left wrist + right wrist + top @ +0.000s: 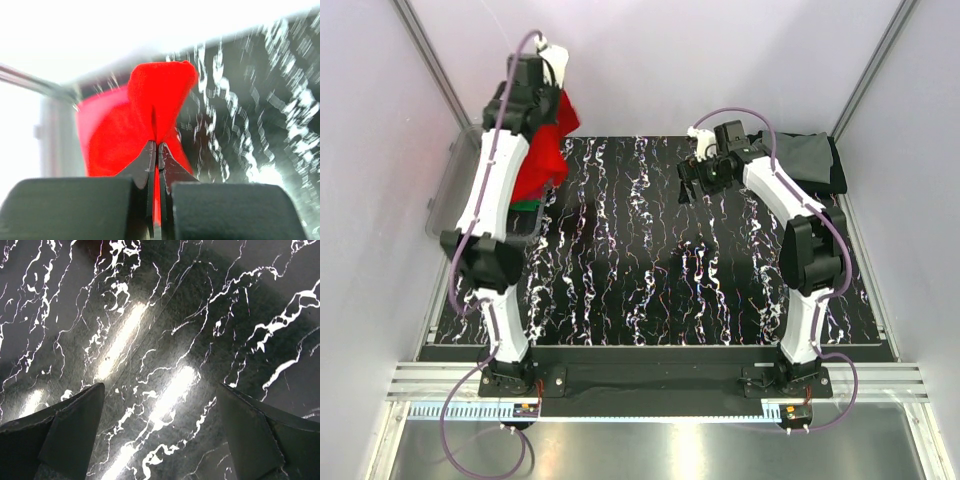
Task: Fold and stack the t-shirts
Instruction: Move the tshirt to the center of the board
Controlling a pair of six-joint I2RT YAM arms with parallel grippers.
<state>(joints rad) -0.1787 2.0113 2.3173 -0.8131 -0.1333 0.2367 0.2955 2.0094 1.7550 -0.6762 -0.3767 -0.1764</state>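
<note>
A bright red t-shirt (546, 150) hangs bunched from my left gripper (556, 92), raised high at the back left over the bin. In the left wrist view the jaws (158, 146) are pinched together on a fold of the red t-shirt (155, 100). A bit of green cloth (525, 207) shows under it. Folded grey (800, 152) and black (835, 172) t-shirts lie stacked at the back right. My right gripper (692, 180) hovers over the table near the back, left of that stack. Its fingers (75, 425) stand wide apart around the middle of the right wrist view, nothing between them.
A clear plastic bin (445, 190) stands at the table's left edge beneath the left arm. The black marbled table top (650, 260) spans the middle. White walls with metal rails close in the back and sides.
</note>
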